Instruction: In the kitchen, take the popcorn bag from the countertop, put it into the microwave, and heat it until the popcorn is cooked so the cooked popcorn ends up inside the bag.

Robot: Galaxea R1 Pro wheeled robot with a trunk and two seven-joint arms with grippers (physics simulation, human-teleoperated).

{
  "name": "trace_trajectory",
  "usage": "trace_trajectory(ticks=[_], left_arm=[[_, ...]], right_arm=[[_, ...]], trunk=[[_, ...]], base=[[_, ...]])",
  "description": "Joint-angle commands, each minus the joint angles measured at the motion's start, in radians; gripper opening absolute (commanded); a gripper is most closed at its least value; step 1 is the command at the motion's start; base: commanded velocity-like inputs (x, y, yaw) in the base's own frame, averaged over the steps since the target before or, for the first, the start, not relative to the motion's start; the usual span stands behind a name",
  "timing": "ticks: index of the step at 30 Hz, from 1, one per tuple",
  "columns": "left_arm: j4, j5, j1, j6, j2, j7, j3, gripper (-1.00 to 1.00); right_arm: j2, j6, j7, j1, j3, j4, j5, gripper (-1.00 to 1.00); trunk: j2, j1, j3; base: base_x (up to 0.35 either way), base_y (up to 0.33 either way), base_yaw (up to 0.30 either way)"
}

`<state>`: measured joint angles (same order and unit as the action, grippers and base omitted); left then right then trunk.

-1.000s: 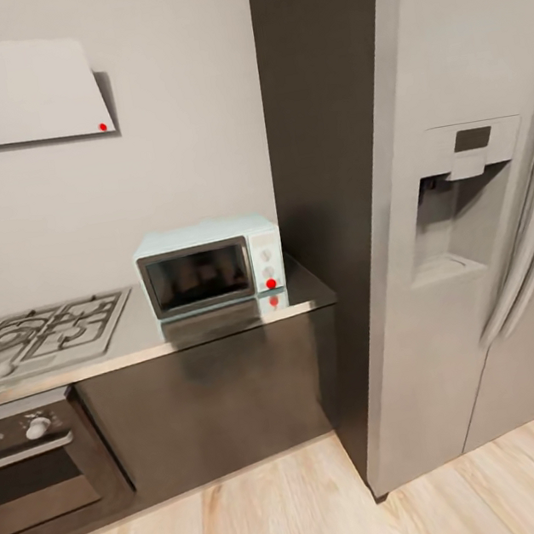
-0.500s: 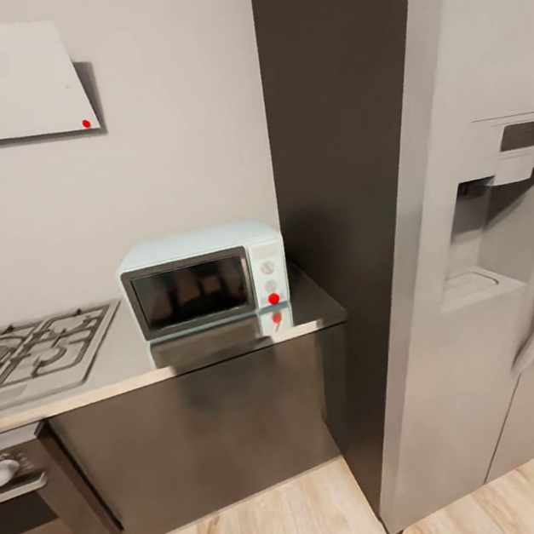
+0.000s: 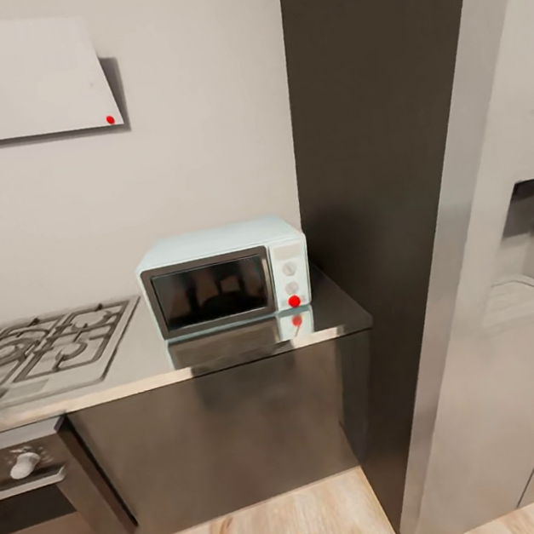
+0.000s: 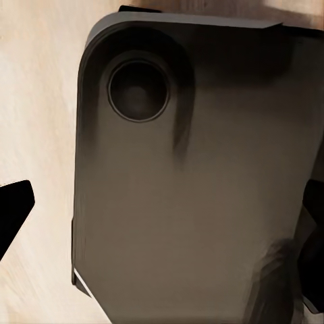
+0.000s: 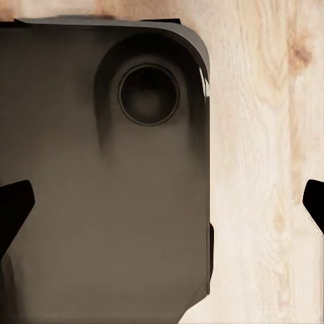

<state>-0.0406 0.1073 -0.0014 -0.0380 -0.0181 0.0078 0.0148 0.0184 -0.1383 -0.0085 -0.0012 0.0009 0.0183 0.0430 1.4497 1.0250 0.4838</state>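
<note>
The microwave (image 3: 224, 275) sits on the tabletop (image 3: 229, 351), at its right end, with its dark glass door shut and facing out. A red light (image 3: 294, 301) glows at the bottom of its control panel, below two knobs, and is mirrored in the steel just in front. To the left of the microwave lies the hob (image 3: 42, 346), near but apart from it. Under the hob is the oven (image 3: 41, 501) with a white knob. A tall fridge (image 3: 459, 228) stands just beside the tabletop's right end. A pale hood (image 3: 13, 79) with a red dot hangs on the wall above the hob.

The left claw (image 4: 162, 223) hangs over the robot's dark base (image 4: 196, 182) and the wood floor (image 4: 34, 101), its dark fingertips wide apart at the picture's edges. The right claw (image 5: 162, 209) is likewise spread, over the base and floor.
</note>
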Motion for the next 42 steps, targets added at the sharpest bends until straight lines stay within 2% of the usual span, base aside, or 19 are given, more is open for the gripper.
trace_trajectory(ticks=[1, 18, 42], left_arm=[[0.0, 0.009, 0.0, -0.002, 0.0, 0.001, 0.001, 1.0], [-0.001, 0.009, 0.0, -0.003, -0.002, 0.001, 0.001, 1.0], [-0.001, 0.009, 0.0, -0.003, -0.002, 0.0, 0.001, 1.0]], right_arm=[[0.0, -0.006, -0.001, 0.0, 0.001, 0.002, 0.004, 1.0], [0.0, -0.006, -0.001, 0.0, 0.001, 0.002, 0.004, 1.0], [0.0, -0.004, 0.0, 0.0, 0.001, 0.002, 0.003, 1.0]], trunk=[[0.0, 0.0, 0.001], [0.0, 0.0, 0.001], [0.0, 0.0, 0.001]], base=[[0.0, 0.0, 0.269], [0.0, 0.0, 0.265], [0.099, -0.067, 0.009]])
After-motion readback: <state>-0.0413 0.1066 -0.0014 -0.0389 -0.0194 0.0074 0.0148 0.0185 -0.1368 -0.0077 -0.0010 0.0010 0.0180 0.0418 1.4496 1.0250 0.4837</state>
